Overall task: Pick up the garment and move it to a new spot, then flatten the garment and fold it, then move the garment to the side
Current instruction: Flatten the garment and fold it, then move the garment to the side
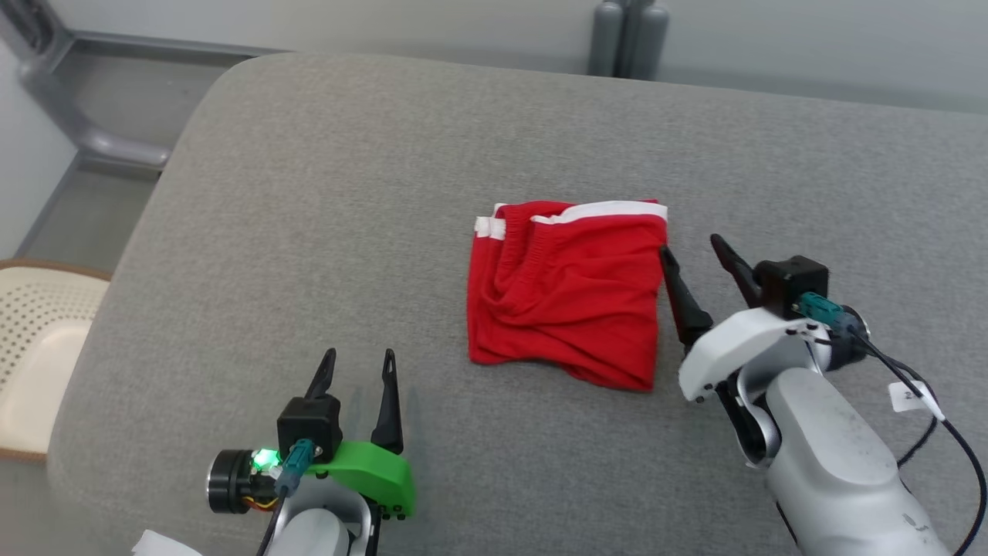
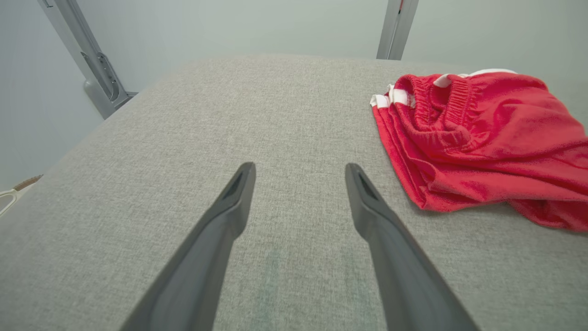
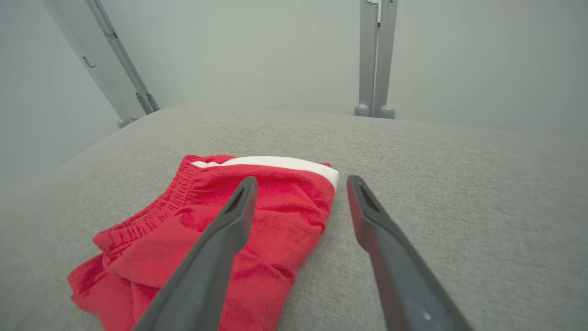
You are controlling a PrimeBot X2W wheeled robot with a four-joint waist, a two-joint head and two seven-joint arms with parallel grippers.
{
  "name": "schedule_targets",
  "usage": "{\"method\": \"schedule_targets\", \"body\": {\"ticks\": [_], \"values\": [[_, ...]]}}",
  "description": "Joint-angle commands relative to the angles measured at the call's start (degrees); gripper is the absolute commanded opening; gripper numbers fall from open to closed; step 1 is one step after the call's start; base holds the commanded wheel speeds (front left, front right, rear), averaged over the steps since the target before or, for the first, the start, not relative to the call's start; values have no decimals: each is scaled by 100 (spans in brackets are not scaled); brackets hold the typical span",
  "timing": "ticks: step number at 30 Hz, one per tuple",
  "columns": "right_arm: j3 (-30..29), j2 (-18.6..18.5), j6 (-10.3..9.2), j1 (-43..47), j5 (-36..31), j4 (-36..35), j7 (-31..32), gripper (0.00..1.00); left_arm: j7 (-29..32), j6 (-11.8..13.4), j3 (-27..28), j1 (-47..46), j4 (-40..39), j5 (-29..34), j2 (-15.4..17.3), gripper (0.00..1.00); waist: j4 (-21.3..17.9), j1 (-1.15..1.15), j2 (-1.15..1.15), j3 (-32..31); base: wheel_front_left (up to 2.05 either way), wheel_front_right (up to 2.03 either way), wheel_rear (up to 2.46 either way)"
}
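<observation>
garment (image 1: 567, 297): bright red, white band along its far edge
cloth surface (image 1: 309, 232): plain flecked grey
left gripper (image 1: 360, 354): black fingers, green mount
basket (image 1: 38, 347): cream, dotted, brown rim

The left gripper (image 1: 360, 355) sat at the lower left of the head view on a green mount (image 1: 370, 472), its two dark fingers (image 1: 386, 405) spread apart and pointing straight up. The right gripper (image 1: 689, 245) lay farther forward on its pale forearm (image 1: 834, 455), jaws wide, angled up-left.
</observation>
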Motion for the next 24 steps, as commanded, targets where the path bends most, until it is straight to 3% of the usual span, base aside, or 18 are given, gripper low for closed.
{"method": "schedule_targets", "body": {"ticks": [1,5,9,15,24], "values": [[-188,19,-2,183,-163,-123,-13,100,1,22,47,-63,-36,88,23,100,-582,0,0,-87,0,0,0],[-892,149,-2,718,-695,-584,-14,100,1,21,268,61,-130,239,25,100,-952,0,0,-125,0,0,0],[-1204,220,-2,1108,-950,-951,-13,100,1,6,460,190,-204,377,25,100,-1186,0,0,-180,0,0,0],[-1240,246,-2,1547,-813,-1220,-14,100,1,-58,759,516,-424,454,25,100,-1398,0,0,-324,0,0,0],[-1139,246,-2,1885,-540,-1337,-15,100,1,-114,916,909,-584,537,24,100,-1373,0,0,-464,0,0,0]]}}
